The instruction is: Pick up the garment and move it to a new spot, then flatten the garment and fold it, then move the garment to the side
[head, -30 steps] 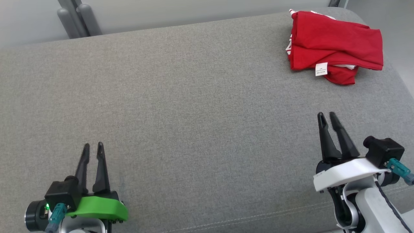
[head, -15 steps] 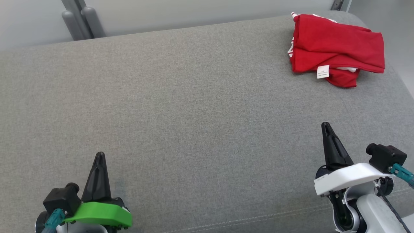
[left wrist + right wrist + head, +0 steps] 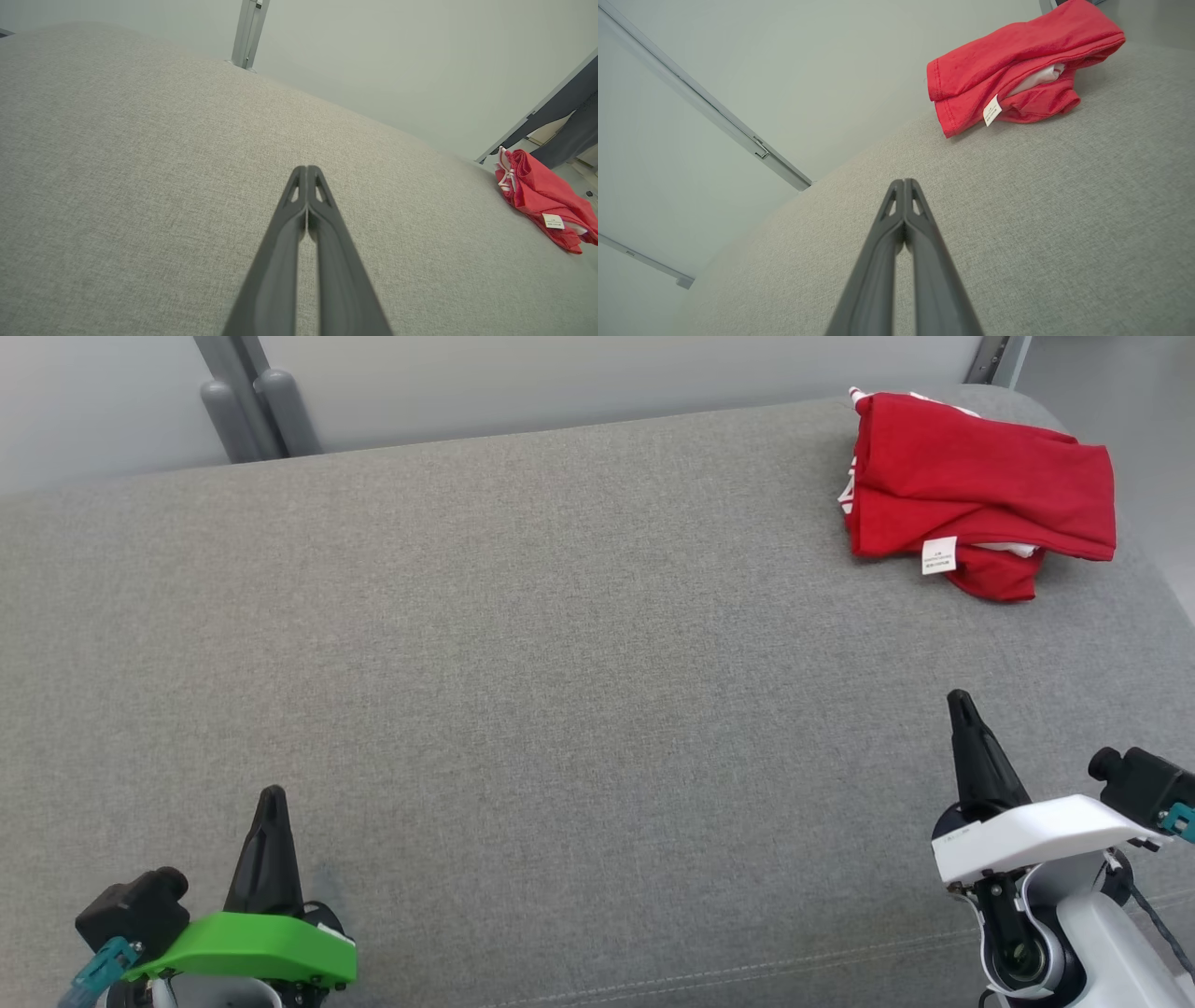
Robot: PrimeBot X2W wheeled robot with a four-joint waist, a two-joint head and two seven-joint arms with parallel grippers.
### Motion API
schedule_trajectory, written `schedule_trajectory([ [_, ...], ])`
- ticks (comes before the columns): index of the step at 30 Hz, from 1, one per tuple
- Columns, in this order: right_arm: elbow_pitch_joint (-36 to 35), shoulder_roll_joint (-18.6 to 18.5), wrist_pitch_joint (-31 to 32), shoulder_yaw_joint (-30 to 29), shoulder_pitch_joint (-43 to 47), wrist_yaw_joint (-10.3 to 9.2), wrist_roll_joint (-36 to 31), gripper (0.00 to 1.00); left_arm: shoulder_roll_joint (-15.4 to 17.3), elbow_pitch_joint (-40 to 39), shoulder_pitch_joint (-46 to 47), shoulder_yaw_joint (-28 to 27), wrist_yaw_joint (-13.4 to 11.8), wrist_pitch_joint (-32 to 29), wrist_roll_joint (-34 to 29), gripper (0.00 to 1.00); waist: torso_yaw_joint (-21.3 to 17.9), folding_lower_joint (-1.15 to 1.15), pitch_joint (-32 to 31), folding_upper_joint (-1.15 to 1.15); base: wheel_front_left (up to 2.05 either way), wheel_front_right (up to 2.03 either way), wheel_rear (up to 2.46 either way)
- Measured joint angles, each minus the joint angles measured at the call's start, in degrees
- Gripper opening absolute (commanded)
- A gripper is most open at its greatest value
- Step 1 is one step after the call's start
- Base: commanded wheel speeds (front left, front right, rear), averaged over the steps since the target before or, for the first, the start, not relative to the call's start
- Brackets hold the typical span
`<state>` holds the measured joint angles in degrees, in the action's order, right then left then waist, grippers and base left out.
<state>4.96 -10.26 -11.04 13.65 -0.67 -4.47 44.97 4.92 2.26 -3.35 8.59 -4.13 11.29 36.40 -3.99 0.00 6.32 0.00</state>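
A second ago both grippers stood with their fingers parted. Now the left gripper [image 3: 272, 798] and the right gripper [image 3: 960, 702] are each closed tip to tip, and both wrist views show nothing pinched between the fingers. They sit low by the near edge of the padded bench [image 3: 560, 663], one toward each near corner.

The red garment [image 3: 980, 490] lies well apart from them at the far right corner, in a loose folded bundle with its white label [image 3: 939, 554] hanging out. It sits a little lower in the head view than before, as does everything around it, so we take that for the camera moving.

We judge the garment folded and set aside, with the arms parked.
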Motion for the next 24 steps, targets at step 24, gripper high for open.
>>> schedule_trajectory([
  [24,2.6,1.2,4.1,-4.8,0.0,3.04,15.6,0.00,0.4,2.9,0.4,-2.1,2.6,-4.1,18.4,0.00,1.2,0.00,-1.8,0.00,0.00,0.00,0.00],
])
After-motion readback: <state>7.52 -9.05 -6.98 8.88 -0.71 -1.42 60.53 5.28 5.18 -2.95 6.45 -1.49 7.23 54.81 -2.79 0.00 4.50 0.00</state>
